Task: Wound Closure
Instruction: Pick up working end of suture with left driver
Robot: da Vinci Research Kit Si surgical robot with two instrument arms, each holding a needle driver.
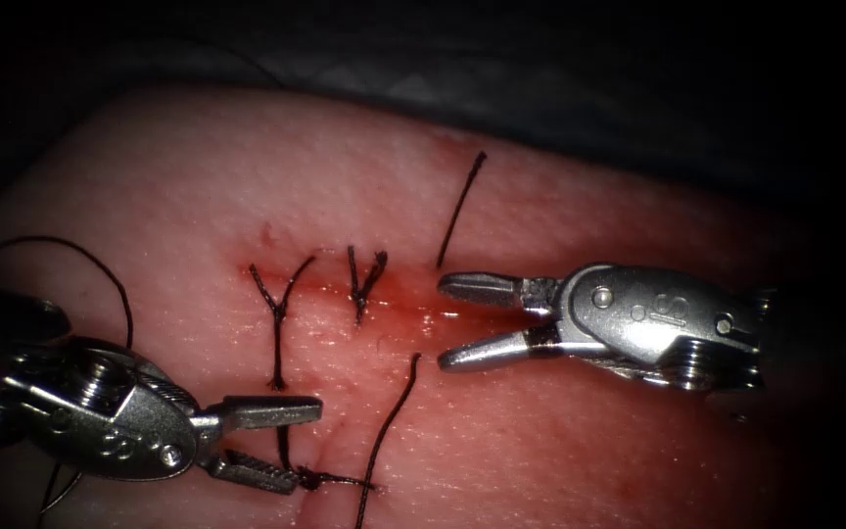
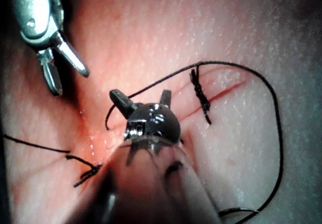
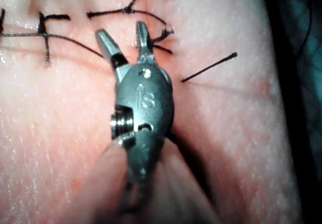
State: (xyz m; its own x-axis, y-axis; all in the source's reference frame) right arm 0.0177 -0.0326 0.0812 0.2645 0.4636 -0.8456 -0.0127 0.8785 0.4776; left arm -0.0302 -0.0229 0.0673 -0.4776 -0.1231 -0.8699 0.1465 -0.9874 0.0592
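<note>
We start at the cut (image 1: 364,299), a short reddish line running left to right across the middle of the tissue (image 1: 560,460), with red fluid (image 1: 413,318) along it. Two knotted stitches (image 1: 281,309) cross it, their short cut ends (image 1: 364,279) standing up in Y shapes. A loose piece of thread (image 1: 460,211) lies above the cut toward the right, and another curved strand (image 1: 389,431) runs down from just below the cut to the bottom edge. We cannot make out the needle anywhere.

The right tool (image 1: 457,323) enters from the right, lying nearly level with its jaws spread wide, one tip just above the cut and one just below, at the cut's right end. It holds nothing; its wrist view (image 3: 123,40) confirms the gap between the jaws, with thread lines passing beyond them.

The left tool (image 1: 286,441) sits low on the left, below the cut, pointing right with jaws parted. A knotted strand (image 1: 330,480) lies right at its lower jaw, but we cannot tell whether that jaw touches it. In its wrist view (image 2: 143,100) a thread crosses between the spread tips, not clamped.

A long loop of thread (image 1: 80,255) arcs behind the left tool and runs off the left edge. A dark strand lies between the two tools, and bare tissue above the stitches; the tissue's far edge meets dark background.
</note>
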